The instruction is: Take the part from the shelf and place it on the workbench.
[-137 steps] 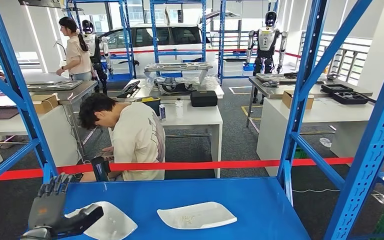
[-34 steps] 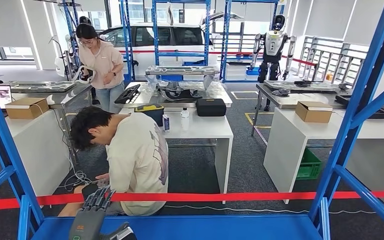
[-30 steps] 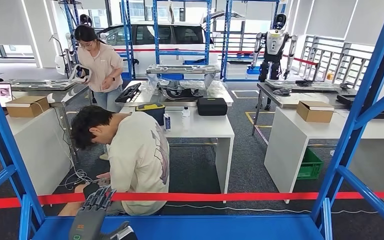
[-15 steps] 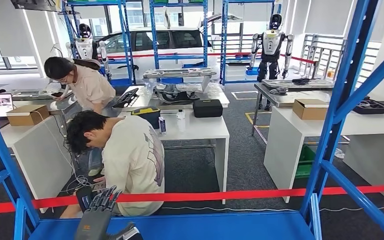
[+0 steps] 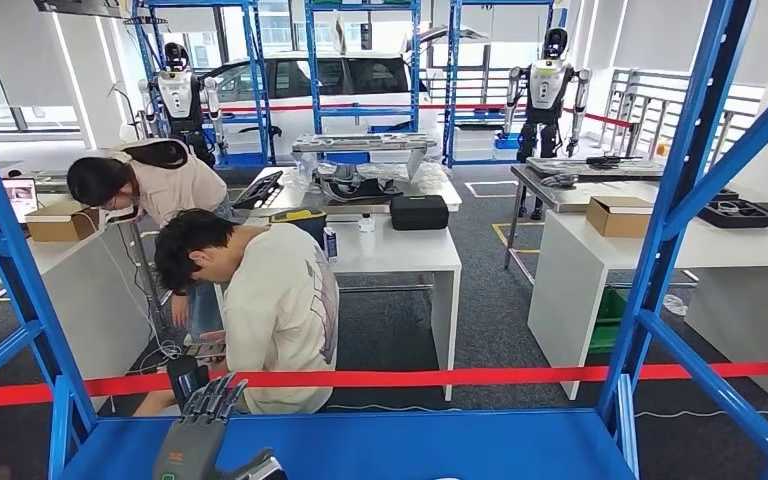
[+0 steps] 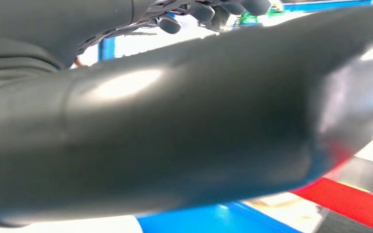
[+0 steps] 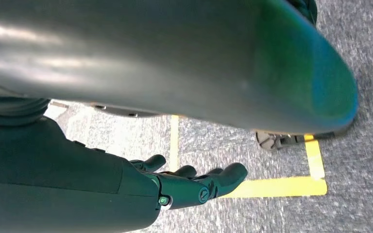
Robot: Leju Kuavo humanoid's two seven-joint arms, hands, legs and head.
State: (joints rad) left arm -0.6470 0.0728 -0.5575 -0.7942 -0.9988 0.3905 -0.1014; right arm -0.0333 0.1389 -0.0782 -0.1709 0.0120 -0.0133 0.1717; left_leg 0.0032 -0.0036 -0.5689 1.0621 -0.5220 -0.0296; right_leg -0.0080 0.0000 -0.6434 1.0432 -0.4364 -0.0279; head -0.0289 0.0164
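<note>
Below, dark ribbed left hand [image 5: 198,445], fingers spread, above smooth blue shelf [image 5: 440,445].

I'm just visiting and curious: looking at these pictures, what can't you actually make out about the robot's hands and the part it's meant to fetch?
- Left robot hand, head view: its lower part is cut off by the picture's bottom edge, so whether it holds anything cannot be told.
- Left wrist view: the thick grey thumb is blurred and hides what lies behind it.
- Right robot hand, right wrist view: fingers partly hidden behind its own cover.
</note>
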